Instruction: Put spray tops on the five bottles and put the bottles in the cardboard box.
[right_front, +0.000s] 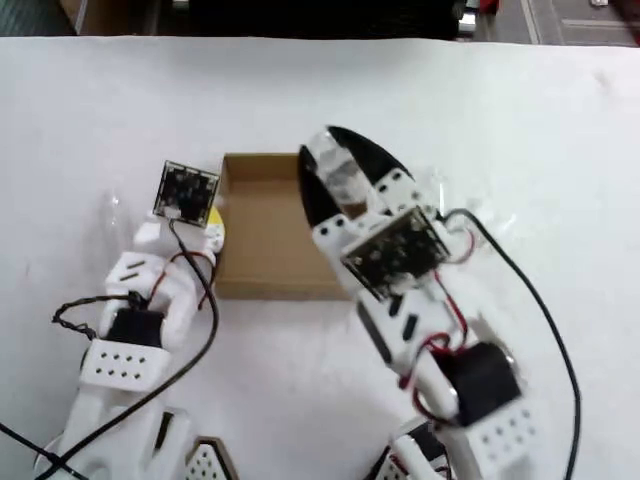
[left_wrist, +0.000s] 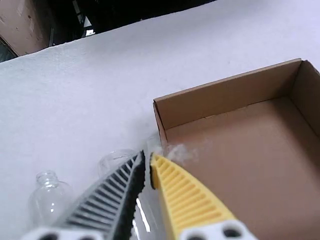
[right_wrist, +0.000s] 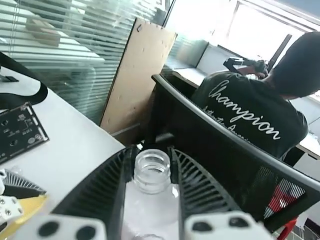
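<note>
The right jaws are spread just enough to clamp the neck of a clear round bottle (right_wrist: 150, 174), its uncapped mouth showing between them. Under and beside those jaws sits the shallow brown cardboard box (right_front: 262, 235), and what shows of its floor is bare. The left jaws, one black and one yellow, are pinched nearly together on nothing I can make out, with their tips just short of the box's corner. Beside them another clear topless bottle (left_wrist: 47, 196) stands on the white tabletop (right_front: 480, 110). I'd call this early: the held bottle wants a spray top seated squarely on its neck before it goes in.
</note>
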